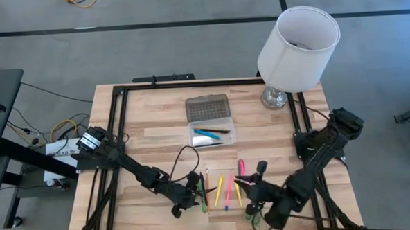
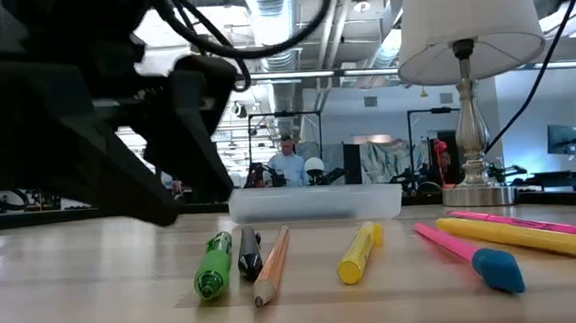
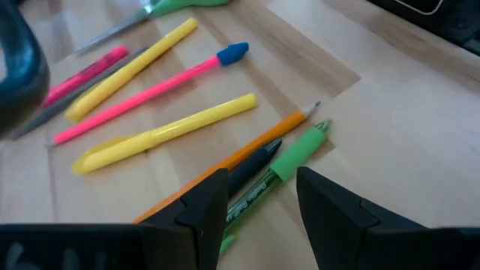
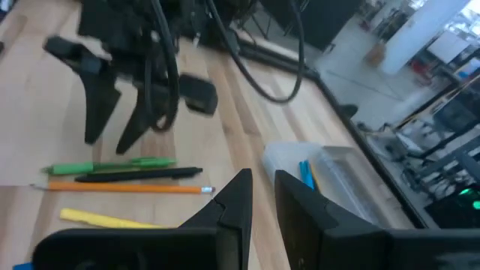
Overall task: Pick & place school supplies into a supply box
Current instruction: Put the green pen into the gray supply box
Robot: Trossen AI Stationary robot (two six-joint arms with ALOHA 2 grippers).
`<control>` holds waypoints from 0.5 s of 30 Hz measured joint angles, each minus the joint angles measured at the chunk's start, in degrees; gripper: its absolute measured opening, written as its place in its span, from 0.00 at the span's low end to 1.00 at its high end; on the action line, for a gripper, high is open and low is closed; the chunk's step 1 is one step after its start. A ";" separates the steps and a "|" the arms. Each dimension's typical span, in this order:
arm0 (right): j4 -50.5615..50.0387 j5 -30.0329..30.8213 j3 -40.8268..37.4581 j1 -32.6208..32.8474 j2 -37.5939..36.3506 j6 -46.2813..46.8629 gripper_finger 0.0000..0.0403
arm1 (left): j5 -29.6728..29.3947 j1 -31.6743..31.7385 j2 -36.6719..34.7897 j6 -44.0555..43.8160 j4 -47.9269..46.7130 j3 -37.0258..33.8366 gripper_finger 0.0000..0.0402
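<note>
Two arms reach in from the left and right sides of the table [image 1: 149, 110] in the high view, the left gripper [image 1: 189, 197] hanging just left of a row of school supplies [image 1: 222, 189] and the right gripper [image 1: 253, 189] just right of it, above the green-handled scissors [image 1: 253, 214]. Farther back, at mid-table, lies the supply box [image 1: 212, 135] with its dotted lid [image 1: 208, 107] folded open toward the far side and a blue pen and a dark one inside; a lamp [image 1: 296, 48] stands at the far right corner. From table height, the left gripper [image 2: 169, 179] fills the left of the low view, its fingers spread and lifted off the wood, just behind a green pen [image 2: 213, 265], a dark pen [image 2: 249, 253] and an orange pencil [image 2: 272, 266] lying side by side; a yellow marker [image 2: 359, 253] and a pink pen with a blue cap [image 2: 469, 255] lie to the right, with the clear box [image 2: 316, 202] beyond. The left wrist view shows its two fingers [image 3: 206, 206] apart above the green pen [image 3: 289, 159] and the dark pen [image 3: 251, 166], touching neither. In the right wrist view that arm's fingers [image 4: 236, 202] stand a narrow gap apart, holding nothing, over the table, with the box [image 4: 315, 176] farther off.
</note>
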 joint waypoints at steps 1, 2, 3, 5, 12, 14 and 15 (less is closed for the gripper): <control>0.13 0.50 0.00 0.35 0.00 0.02 0.13 | 1.01 0.43 0.46 0.43 0.59 0.00 0.39; 0.34 0.56 0.00 0.53 0.00 0.02 0.13 | 1.71 0.84 0.63 0.77 0.69 0.00 0.39; 0.56 0.60 0.00 0.66 0.00 0.02 0.13 | 2.15 1.26 0.63 0.93 0.52 -0.02 0.39; 0.67 0.61 0.00 0.59 0.00 0.02 0.13 | 3.12 2.05 0.60 0.84 0.43 0.00 0.39; 0.96 0.48 0.00 -0.31 0.02 0.06 0.13 | 7.87 3.56 0.60 0.18 -1.06 -0.02 0.39; 1.08 0.43 0.00 -0.67 0.03 0.06 0.13 | 8.57 3.96 0.60 -0.44 -1.59 -0.02 0.39; 1.10 0.30 0.00 -0.83 0.04 0.06 0.13 | 8.62 4.11 0.60 -0.52 -1.73 -0.02 0.39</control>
